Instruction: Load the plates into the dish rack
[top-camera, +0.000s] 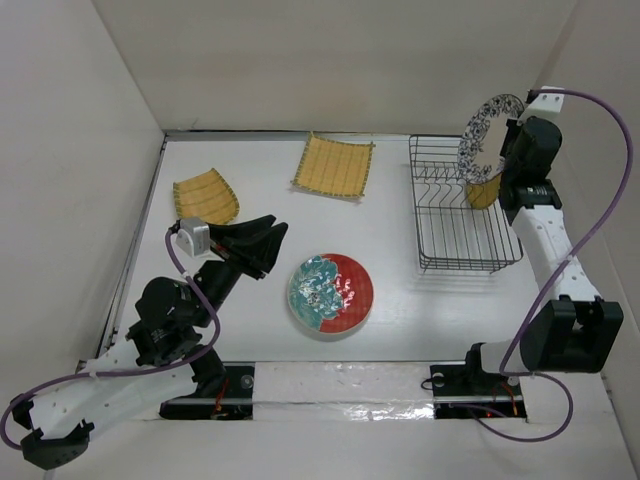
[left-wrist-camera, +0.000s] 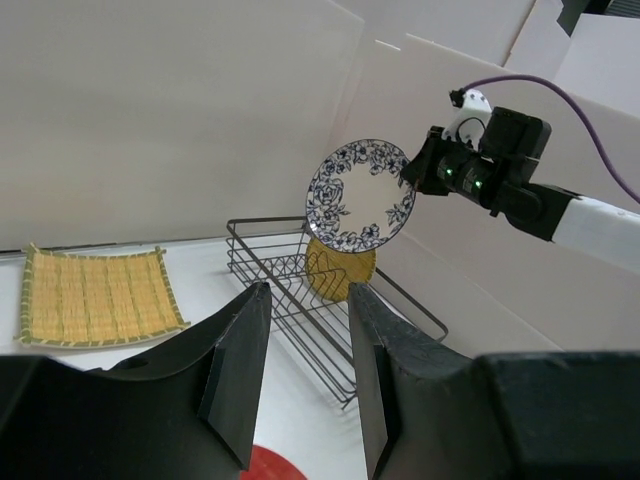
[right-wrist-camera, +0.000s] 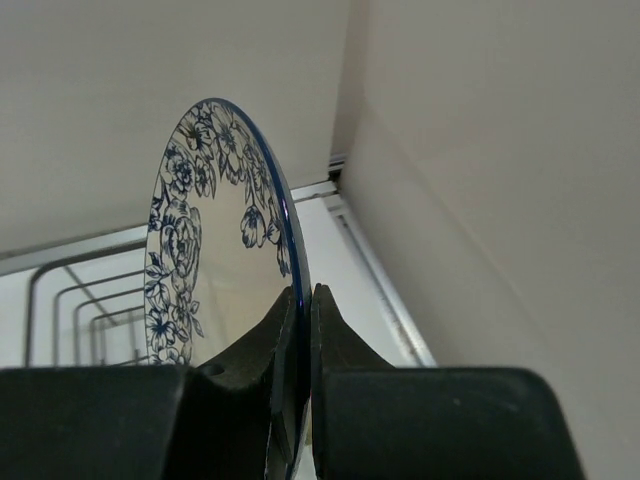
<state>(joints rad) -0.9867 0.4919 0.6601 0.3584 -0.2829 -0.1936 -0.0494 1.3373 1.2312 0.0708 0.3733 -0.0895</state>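
Note:
My right gripper (top-camera: 508, 152) is shut on the rim of the round white plate with a dark floral border (top-camera: 487, 132), holding it upright above the far right end of the black wire dish rack (top-camera: 440, 250). It also shows in the right wrist view (right-wrist-camera: 190, 270) and the left wrist view (left-wrist-camera: 360, 195). A small round yellow plate (top-camera: 484, 192) stands in the rack below it. The red plate with teal pattern (top-camera: 331, 291) lies mid-table. Two square yellow ribbed plates (top-camera: 334, 165) (top-camera: 205, 198) lie at the back left. My left gripper (top-camera: 268, 245) is open and empty, left of the red plate.
White walls enclose the table on the left, back and right. The right wall stands close behind the rack and my right arm. A purple cable loops from each arm.

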